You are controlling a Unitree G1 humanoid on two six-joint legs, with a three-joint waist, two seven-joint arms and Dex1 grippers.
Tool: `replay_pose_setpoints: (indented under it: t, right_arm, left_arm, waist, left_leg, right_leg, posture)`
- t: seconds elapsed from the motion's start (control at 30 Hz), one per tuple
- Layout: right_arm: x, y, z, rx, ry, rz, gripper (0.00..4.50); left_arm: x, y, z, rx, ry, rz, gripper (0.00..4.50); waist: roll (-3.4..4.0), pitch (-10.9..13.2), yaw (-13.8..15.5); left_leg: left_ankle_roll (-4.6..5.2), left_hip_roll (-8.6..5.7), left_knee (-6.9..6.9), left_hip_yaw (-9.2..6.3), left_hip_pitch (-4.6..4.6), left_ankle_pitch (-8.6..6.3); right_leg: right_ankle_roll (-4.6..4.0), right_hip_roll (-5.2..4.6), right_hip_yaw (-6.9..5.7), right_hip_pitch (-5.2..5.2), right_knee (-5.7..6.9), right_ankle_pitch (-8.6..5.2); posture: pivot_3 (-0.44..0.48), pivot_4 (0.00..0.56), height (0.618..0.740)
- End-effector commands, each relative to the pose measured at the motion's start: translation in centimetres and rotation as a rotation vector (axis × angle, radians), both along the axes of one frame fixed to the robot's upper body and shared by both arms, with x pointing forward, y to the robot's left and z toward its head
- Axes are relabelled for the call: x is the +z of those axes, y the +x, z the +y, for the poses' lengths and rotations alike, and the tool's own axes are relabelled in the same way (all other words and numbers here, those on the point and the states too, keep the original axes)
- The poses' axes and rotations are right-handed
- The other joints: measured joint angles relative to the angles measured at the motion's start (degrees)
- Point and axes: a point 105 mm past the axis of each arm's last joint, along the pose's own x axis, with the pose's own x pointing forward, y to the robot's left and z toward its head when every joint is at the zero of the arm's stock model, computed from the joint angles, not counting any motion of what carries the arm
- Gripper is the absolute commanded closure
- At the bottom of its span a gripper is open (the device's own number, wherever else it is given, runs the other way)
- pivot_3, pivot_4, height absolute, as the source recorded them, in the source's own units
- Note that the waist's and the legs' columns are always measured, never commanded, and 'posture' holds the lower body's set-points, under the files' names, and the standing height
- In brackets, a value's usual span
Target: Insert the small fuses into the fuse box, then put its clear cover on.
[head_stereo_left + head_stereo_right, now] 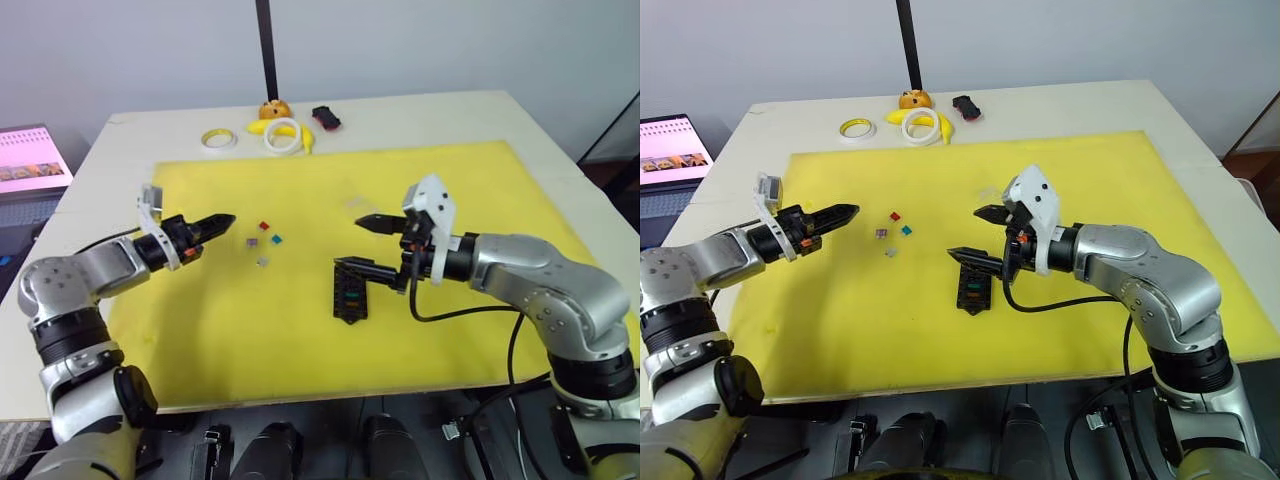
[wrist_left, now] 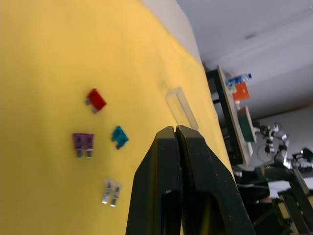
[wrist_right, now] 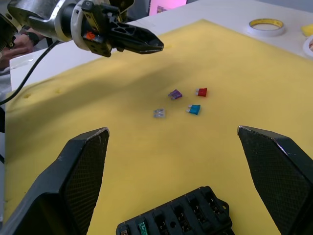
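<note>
The black fuse box (image 1: 350, 295) lies on the yellow mat (image 1: 450, 330), with a green and an orange fuse seated in slots at one end (image 3: 142, 226). To its left, loose fuses lie together: red (image 1: 264, 226), teal (image 1: 276, 240), purple (image 1: 252, 241) and grey (image 1: 262, 262). The clear cover (image 2: 182, 107) lies flat on the mat beyond them. My right gripper (image 1: 348, 242) hovers open just above the fuse box's far end, nothing between its fingers. My left gripper (image 1: 230, 218) is shut and empty, pointing at the loose fuses from their left.
At the table's far edge sit a yellow tape ring (image 1: 219, 138), a white tape ring (image 1: 282, 135), a banana, an orange round object (image 1: 273, 109) and a black-and-red gadget (image 1: 326, 118). A black pole (image 1: 266, 50) rises behind them. A laptop (image 1: 33, 160) stands off the table's left.
</note>
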Motion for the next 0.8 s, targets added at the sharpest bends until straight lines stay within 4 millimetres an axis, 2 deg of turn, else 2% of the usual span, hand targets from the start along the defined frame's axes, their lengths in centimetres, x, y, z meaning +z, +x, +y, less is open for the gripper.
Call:
replay_pose_setpoints:
  t: [0.03,0.13,0.17,0.23,0.37,0.67,0.8]
  right_arm:
    - [1.0,-0.1,-0.4,-0.005,0.015,-0.032,0.00]
    - [0.9,-0.2,-0.5,-0.009,0.021,-0.023,0.00]
    - [0.9,-0.2,-0.5,-0.007,0.018,-0.023,0.00]
    - [1.0,-0.3,-0.5,-0.001,0.011,-0.024,0.00]
    - [1.1,-0.3,-0.6,0.003,-0.008,-0.035,0.00]
    - [1.8,0.0,-0.3,0.011,-0.026,-0.072,0.00]
    - [1.7,0.1,-0.3,0.005,-0.023,-0.066,0.00]
  left_arm:
    - [-0.5,-0.4,0.3,0.007,0.031,0.018,4.43]
    - [-1.9,-0.4,0.4,0.025,-0.020,0.084,4.43]
    - [-2.1,-0.4,0.4,0.025,-0.048,0.099,4.19]
    - [-2.5,-0.5,0.1,0.008,-0.121,0.142,3.57]
    - [-3.7,0.2,-0.1,0.046,-0.154,0.209,1.57]
    - [-4.2,1.8,-0.8,0.082,-0.225,0.259,1.57]
    - [-5.9,2.3,-0.7,0.136,-0.114,0.289,1.57]
  waist:
    - [0.00,0.0,-0.1]
    - [0.00,0.0,-0.1]
    - [0.00,0.0,-0.1]
    - [-0.01,0.0,-0.1]
    - [-0.02,0.0,0.1]
    - [-0.04,0.0,0.1]
    - [-0.04,0.0,0.1]
  left_leg:
    - [0.00,0.00,-0.01,0.00,0.00,0.00]
    - [0.00,0.01,-0.04,0.01,0.00,0.00]
    - [0.00,0.01,-0.04,0.01,0.00,0.00]
    - [0.00,0.02,-0.02,0.01,0.00,0.00]
    - [0.00,0.00,0.01,0.01,-0.01,0.00]
    - [0.00,0.00,0.01,0.02,-0.01,0.00]
    - [0.00,0.00,0.00,0.02,0.00,0.00]
  right_leg:
    - [0.00,0.00,0.00,-0.01,0.00,0.00]
    - [0.00,0.01,0.00,-0.03,0.00,0.00]
    - [0.00,0.01,0.00,-0.04,0.00,0.00]
    - [0.00,0.01,0.00,-0.03,0.00,0.00]
    - [0.00,-0.01,0.00,-0.02,0.00,0.00]
    - [0.00,-0.01,0.00,-0.01,0.00,0.00]
    - [0.00,-0.01,0.00,-0.01,0.00,0.00]
  posture:
    - [0.000,0.150,0.740]
    - [0.000,0.150,0.740]
    - [0.000,0.150,0.740]
    - [0.000,0.150,0.740]
    - [0.000,0.150,0.740]
    - [0.000,0.150,0.740]
    - [0.000,0.150,0.740]
